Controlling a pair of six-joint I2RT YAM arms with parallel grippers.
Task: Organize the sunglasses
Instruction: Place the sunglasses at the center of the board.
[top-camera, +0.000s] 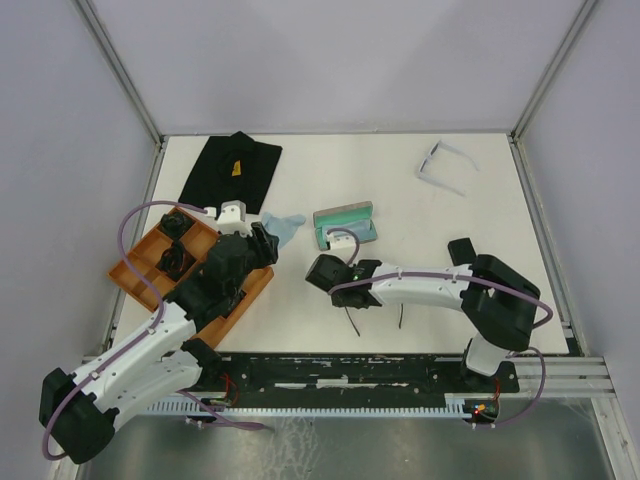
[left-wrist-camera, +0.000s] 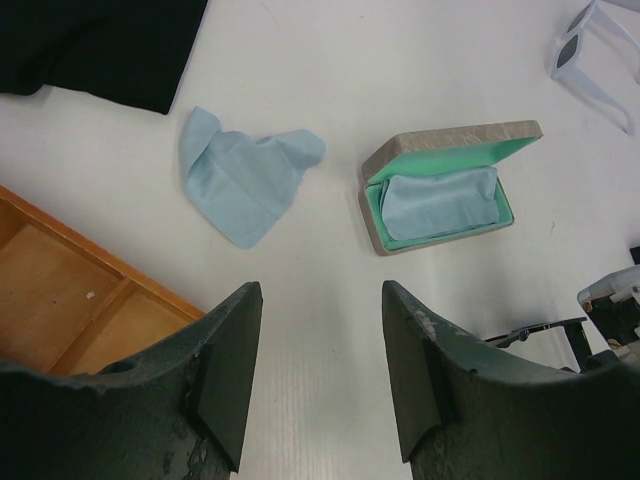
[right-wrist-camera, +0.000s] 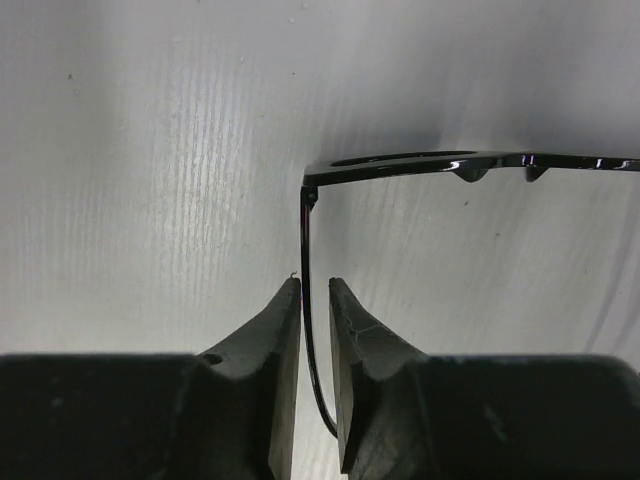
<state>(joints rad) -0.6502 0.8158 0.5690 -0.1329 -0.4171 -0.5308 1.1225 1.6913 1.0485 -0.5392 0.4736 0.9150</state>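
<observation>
Grey case (left-wrist-camera: 460, 138) lay open on the worktop (top-camera: 430, 230), far side of the right end effector (right-wrist-camera: 315, 300), whose slightly parted jaws flanked a temple of the black sunglasses (right-wrist-camera: 500, 161); left end effector (left-wrist-camera: 320, 295) spread.

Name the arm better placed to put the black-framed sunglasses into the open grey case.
Right. The right gripper straddles one temple of the black-framed sunglasses, near the open grey mint-lined case. The left gripper hangs open and empty by the orange tray.

Bright diffuse light, faint shadows, slight glare
</observation>
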